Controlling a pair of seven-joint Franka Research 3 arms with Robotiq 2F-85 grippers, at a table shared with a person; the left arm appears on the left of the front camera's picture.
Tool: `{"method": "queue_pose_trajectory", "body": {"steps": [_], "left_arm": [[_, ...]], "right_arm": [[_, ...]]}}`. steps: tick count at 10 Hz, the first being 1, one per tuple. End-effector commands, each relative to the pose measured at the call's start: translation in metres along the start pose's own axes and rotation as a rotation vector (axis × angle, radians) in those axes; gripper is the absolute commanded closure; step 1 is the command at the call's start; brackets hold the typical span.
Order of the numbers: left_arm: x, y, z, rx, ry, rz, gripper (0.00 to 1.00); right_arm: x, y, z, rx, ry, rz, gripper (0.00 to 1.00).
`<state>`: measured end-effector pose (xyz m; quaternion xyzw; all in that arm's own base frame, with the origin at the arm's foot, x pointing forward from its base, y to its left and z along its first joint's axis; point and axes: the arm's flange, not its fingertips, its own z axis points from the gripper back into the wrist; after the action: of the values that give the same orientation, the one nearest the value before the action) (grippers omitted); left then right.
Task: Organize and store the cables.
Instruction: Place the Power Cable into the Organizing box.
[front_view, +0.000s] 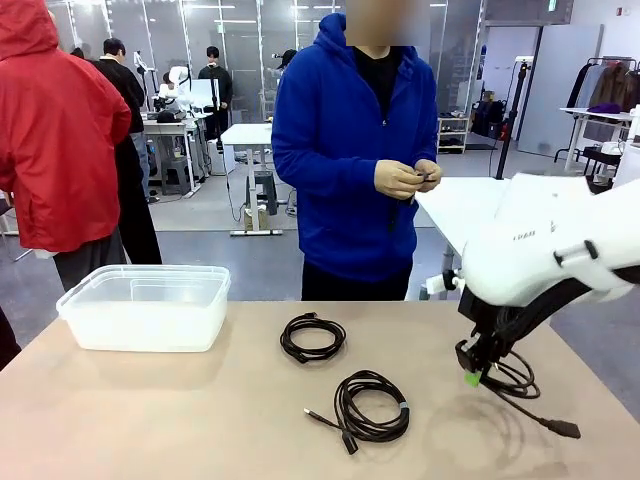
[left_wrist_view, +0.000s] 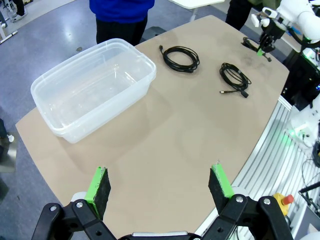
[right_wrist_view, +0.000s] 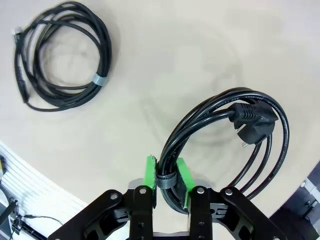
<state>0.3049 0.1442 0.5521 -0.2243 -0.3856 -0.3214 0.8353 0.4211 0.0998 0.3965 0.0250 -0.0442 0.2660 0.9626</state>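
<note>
My right gripper (right_wrist_view: 166, 176) is shut on a coiled black cable (right_wrist_view: 226, 131), pinching it at its strap; the loop and its power plug hang past the fingers just above the table. From the front, that gripper (front_view: 468, 374) sits at the right with the cable (front_view: 512, 384) hanging above the tabletop. Two more coiled cables lie on the table: one in the middle (front_view: 312, 337) and one nearer me (front_view: 372, 405), the latter also under my right wrist (right_wrist_view: 62, 55). My left gripper (left_wrist_view: 160, 181) hovers open high over the near table edge, nothing between its pads.
A clear plastic bin (front_view: 145, 305) stands at the table's left (left_wrist_view: 92, 85). A person in a blue hoodie stands at the far side, hands (front_view: 405, 178) together on something small. Another person in red stands at far left.
</note>
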Motion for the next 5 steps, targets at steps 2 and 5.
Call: {"method": "queue_pose_trajectory", "body": {"steps": [2,5], "left_arm": [[0.001,0.002,0.002,-0.017,-0.011,-0.017,0.0],[0.001,0.002,0.002,-0.017,-0.011,-0.017,0.0]], "right_arm": [[0.0,0.0,0.0,0.0,0.0,0.0,0.91],[0.0,0.0,0.0,0.0,0.0,0.0,0.91]]}}
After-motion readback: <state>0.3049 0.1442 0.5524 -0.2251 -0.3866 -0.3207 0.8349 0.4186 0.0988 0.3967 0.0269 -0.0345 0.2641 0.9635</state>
